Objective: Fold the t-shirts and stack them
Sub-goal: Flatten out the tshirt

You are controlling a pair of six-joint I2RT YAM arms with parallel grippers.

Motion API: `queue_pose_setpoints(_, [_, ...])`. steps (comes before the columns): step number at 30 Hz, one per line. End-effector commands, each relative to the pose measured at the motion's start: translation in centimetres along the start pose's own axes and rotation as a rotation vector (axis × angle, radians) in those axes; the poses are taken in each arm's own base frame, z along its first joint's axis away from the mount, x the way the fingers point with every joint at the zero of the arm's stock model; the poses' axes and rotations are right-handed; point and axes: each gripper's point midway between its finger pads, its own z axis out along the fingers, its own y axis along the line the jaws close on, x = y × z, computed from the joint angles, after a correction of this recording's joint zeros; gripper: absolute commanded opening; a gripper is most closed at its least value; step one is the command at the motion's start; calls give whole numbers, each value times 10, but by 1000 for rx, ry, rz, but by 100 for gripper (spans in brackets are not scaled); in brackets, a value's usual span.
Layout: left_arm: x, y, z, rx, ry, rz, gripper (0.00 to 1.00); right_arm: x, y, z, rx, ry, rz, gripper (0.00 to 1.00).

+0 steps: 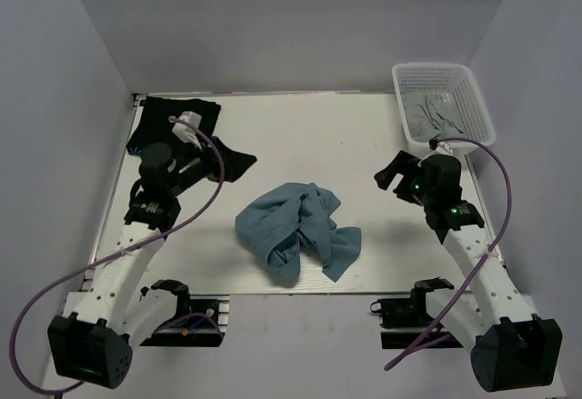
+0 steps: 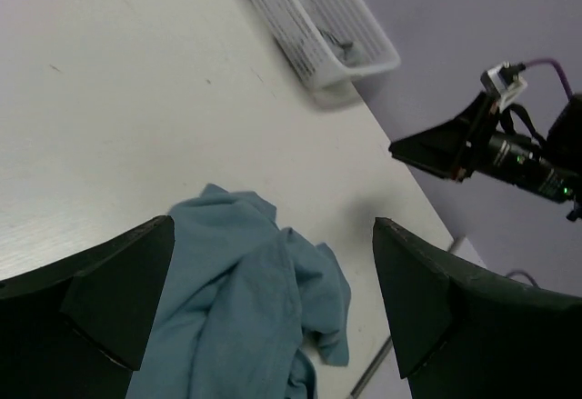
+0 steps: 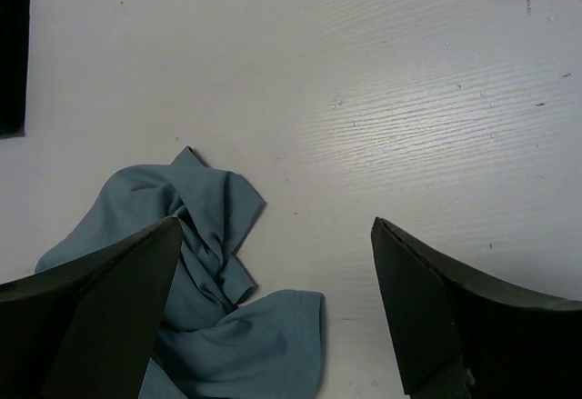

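Observation:
The teal-blue t-shirt (image 1: 300,231) lies crumpled in a heap at the middle of the table. It also shows in the left wrist view (image 2: 236,308) and the right wrist view (image 3: 205,208). The black t-shirt (image 1: 168,119) lies flat at the far left corner, partly hidden by my left arm. Its edge shows in the right wrist view (image 3: 11,54). My left gripper (image 1: 235,164) is open and empty, raised left of the teal shirt (image 2: 273,235). My right gripper (image 1: 394,174) is open and empty, raised to the right of the teal shirt (image 3: 275,231).
A white mesh basket (image 1: 427,69) stands at the far right corner with grey cloth (image 1: 426,115) inside; it also shows in the left wrist view (image 2: 309,17). Grey walls close in the table on three sides.

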Motion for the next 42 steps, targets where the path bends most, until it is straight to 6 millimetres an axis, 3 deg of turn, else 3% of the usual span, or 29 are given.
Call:
queue_pose_setpoints(1, [41, -11, 16, 65, 159, -21, 100, -8, 2, -12, 24, -19, 43, 90])
queue_pose_setpoints(3, [71, -2, 33, -3, 257, -21, 100, -5, -13, -11, 92, -30, 44, 90])
queue_pose_setpoints(4, [87, -20, 42, 24, 311, 32, 100, 2, -24, -11, 149, -8, 52, 90])
queue_pose_setpoints(5, [109, 2, 57, -87, 373, 40, 100, 0, -29, -12, 179, -10, 39, 90])
queue_pose_setpoints(7, [143, -3, 62, -148, 508, 95, 100, 16, -40, -12, 224, 65, 20, 90])
queue_pose_setpoints(8, [150, 6, 66, -212, 521, 132, 100, 17, -41, -12, 232, 79, 14, 90])
queue_pose_setpoints(10, [167, 5, 73, -242, 558, 181, 100, 33, -54, -12, 291, 136, 18, 90])
queue_pose_setpoints(11, [165, 2, 74, -254, 550, 197, 100, 37, -58, -10, 304, 147, 16, 90])
queue_pose_setpoints(16, [190, 5, 82, -338, 604, 294, 100, 63, -66, -1, 291, 210, 20, 90])
queue_pose_setpoints(19, [206, 28, 83, -479, 673, 347, 74, 59, -68, -1, 305, 188, 28, 90])
queue_pose_setpoints(20, [206, 26, 87, -494, 670, 349, 52, 59, -65, -1, 297, 185, 26, 90])
queue_pose_setpoints(23, [194, 30, 86, -565, 600, 312, 2, 61, -56, 2, 222, 198, -12, 90])
queue_pose_setpoints(24, [188, 27, 86, -566, 562, 284, 0, 61, -48, 5, 174, 199, -19, 90])
queue_pose_setpoints(25, [167, 19, 83, -556, 489, 280, 0, 61, -40, 8, 126, 200, -10, 90])
queue_pose_setpoints(29, [129, 26, 56, -612, 314, 226, 0, 53, -12, 20, 11, 207, -36, 90])
queue_pose_setpoints(32, [120, 30, 39, -632, 259, 218, 0, 53, 4, 36, -26, 232, -73, 90])
queue_pose_setpoints(33, [113, 26, 35, -621, 240, 211, 0, 65, 5, 48, -24, 283, -89, 90])
queue_pose_setpoints(35, [115, 30, 29, -644, 239, 204, 0, 64, 22, 63, -47, 308, -141, 90])
queue_pose_setpoints(37, [119, 35, 22, -668, 256, 207, 0, 76, 34, 76, -40, 355, -204, 90])
queue_pose_setpoints(38, [119, 35, 22, -668, 256, 207, 0, 70, 44, 88, -46, 356, -234, 90])
queue_pose_setpoints(40, [126, 37, 17, -672, 273, 206, 0, 97, 47, 105, -30, 428, -294, 90])
queue_pose_setpoints(41, [123, 35, 16, -665, 263, 202, 0, 99, 51, 110, -35, 435, -313, 90])
queue_pose_setpoints(42, [128, 35, 16, -660, 270, 207, 0, 96, 69, 114, -73, 424, -348, 90])
